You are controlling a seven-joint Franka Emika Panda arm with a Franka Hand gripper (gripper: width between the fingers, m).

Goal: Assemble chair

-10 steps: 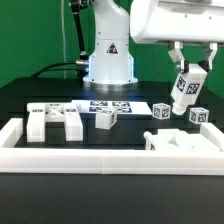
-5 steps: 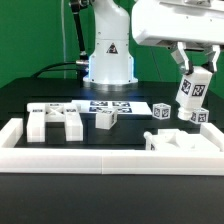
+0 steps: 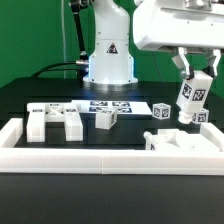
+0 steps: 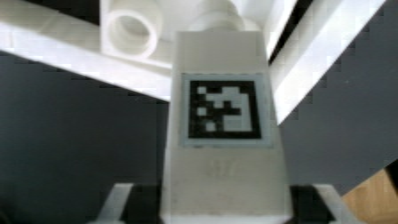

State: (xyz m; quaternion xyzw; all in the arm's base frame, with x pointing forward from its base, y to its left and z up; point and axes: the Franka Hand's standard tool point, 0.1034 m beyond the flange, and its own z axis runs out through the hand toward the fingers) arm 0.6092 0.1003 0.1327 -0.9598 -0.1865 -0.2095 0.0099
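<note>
- Desk (image 3: 130, 128): black top that carries all the loose parts. Its middle is partly bare, which gives me room to work.
- Border frame (image 3: 90, 157): a long low white wall along the desk edge nearest the exterior camera. It probably serves as a stop to push parts against.
- Large chair part (image 3: 55, 122): a white blocky slab in the near corner on the exterior view's left, well away from me and not yet handled.
- Second chair part (image 3: 175, 140): lies against the frame near the corner on the exterior view's right. It is likely the piece with the round socket (image 4: 134, 30) seen under my load.
- Marker board (image 3: 120, 104): flat, toward the far edge.
- Gripper (image 3: 194, 82): clenched on the post and raised above the right-hand corner.
- Post (image 3: 190, 100): tagged, slightly tilted, clear of the desk, held by its top so the lower end is free, I judge, for insertion.
- Tagged blocks (image 3: 161, 111), (image 3: 107, 119), (image 3: 204, 117): loose and waiting their turn.
</note>
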